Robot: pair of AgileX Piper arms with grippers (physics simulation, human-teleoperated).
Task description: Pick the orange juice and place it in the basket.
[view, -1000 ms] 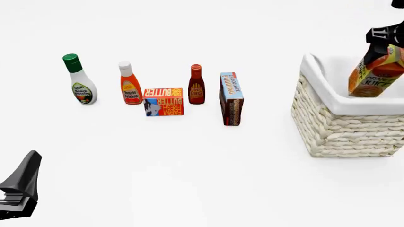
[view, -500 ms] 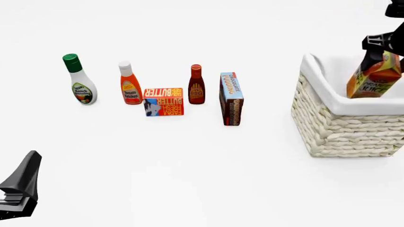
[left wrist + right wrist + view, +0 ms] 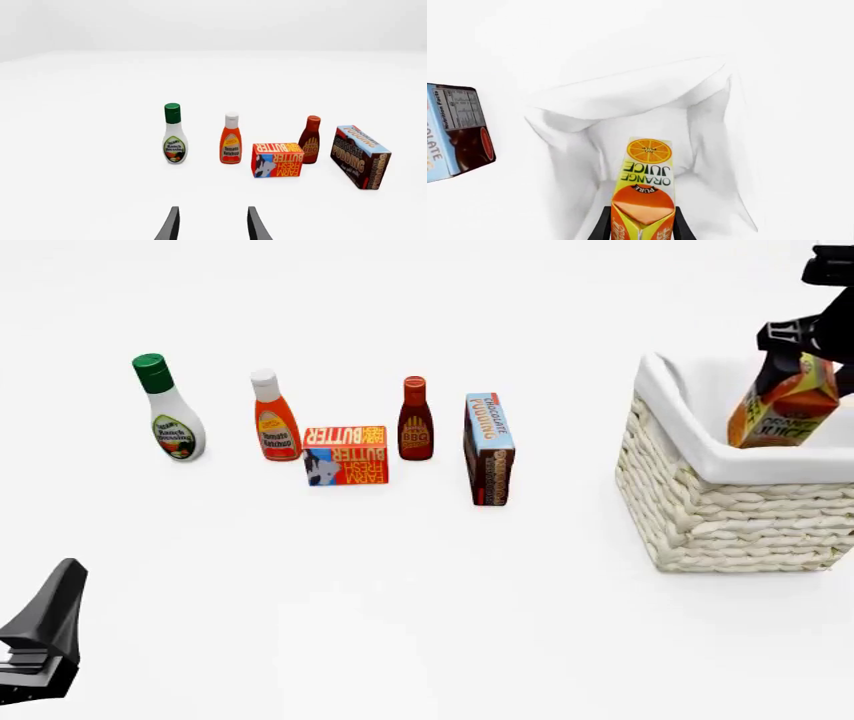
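The orange juice (image 3: 783, 405), a tall orange gable-top carton with yellow and red accents, is seen in the front view tilted, its lower part inside the large cream-white woven wicker basket (image 3: 727, 515) at 3 o'clock, and is pinched at its top by the right gripper (image 3: 801, 343). In the right wrist view, the carton (image 3: 644, 192) is clamped between the black fingers (image 3: 603, 226) over the white lining. In the left wrist view, the left gripper (image 3: 211, 225) is spread, holding nothing.
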